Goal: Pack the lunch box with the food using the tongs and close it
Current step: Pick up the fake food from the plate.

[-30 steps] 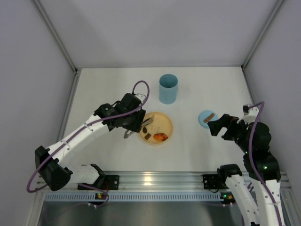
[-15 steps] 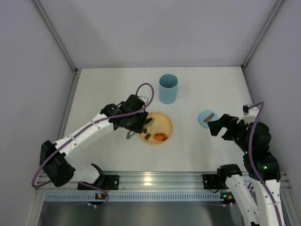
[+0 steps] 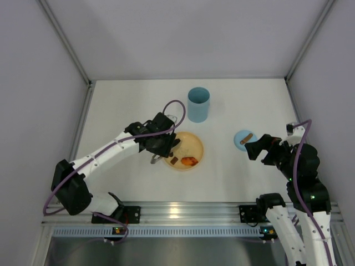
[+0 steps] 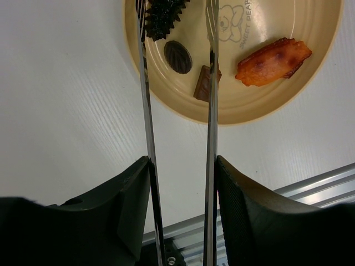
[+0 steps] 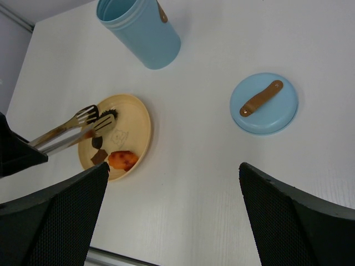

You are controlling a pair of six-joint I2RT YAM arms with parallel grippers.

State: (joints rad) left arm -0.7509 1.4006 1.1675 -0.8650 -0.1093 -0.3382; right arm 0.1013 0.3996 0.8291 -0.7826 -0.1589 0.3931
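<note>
My left gripper (image 4: 182, 166) is shut on the silver tongs (image 4: 145, 100), one arm against each finger. The tongs' two arms stand apart and reach over the left part of the yellow plate (image 4: 266, 22). On the plate lies the food: a spiky dark piece (image 4: 165, 16) between the tong tips, a dark oval (image 4: 178, 56), a brown square (image 4: 206, 83) and an orange-red piece (image 4: 273, 61). The light-blue lunch box (image 3: 198, 103) stands upright and uncovered behind the plate. My right gripper (image 5: 173, 166) hangs open and holds nothing, near the right side of the table.
A flat light-blue lid with a brown tab (image 3: 243, 139) lies on the table just left of my right gripper (image 3: 254, 148). Walls close the table at the back and on both sides. A metal rail (image 3: 183, 210) runs along the near edge.
My left arm has moved down, carrying the tongs closer to the plate's left part. The right arm, lunch box and lid have not moved.
</note>
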